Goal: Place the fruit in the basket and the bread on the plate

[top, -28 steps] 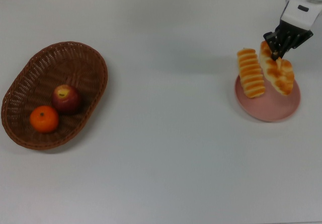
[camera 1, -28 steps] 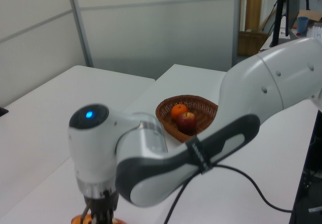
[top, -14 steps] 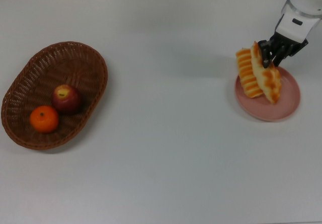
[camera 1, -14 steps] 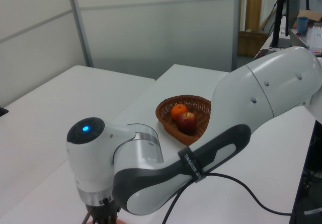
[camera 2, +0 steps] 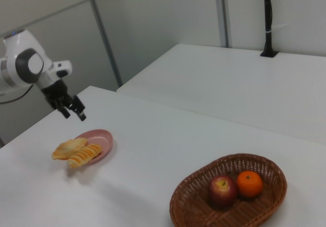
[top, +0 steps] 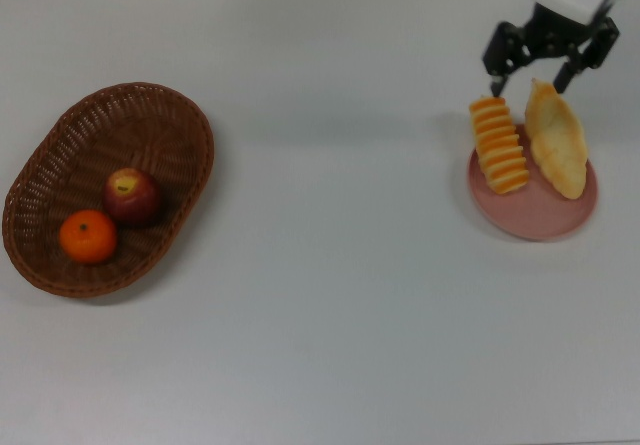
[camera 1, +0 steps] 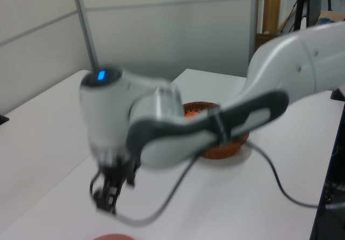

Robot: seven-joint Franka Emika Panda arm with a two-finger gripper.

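White worktop [top: 340, 295], pale partition walls behind. What you've just had change: half a sec ago the fingers were clamped on the braided loaf [top: 557, 150] w/ it tilted over the plate [top: 540, 220]; now the gripper [top: 541, 68] is up and off it, fingers spread, nothing held. Loaf lies flat on the plate beside the striped roll [top: 498, 145], whose far end overhangs the rim. Apple [top: 131, 195] and mandarin [top: 87, 237] sit in the basket [top: 160, 115]. By my read, task looks done; you only need to clear the arm.
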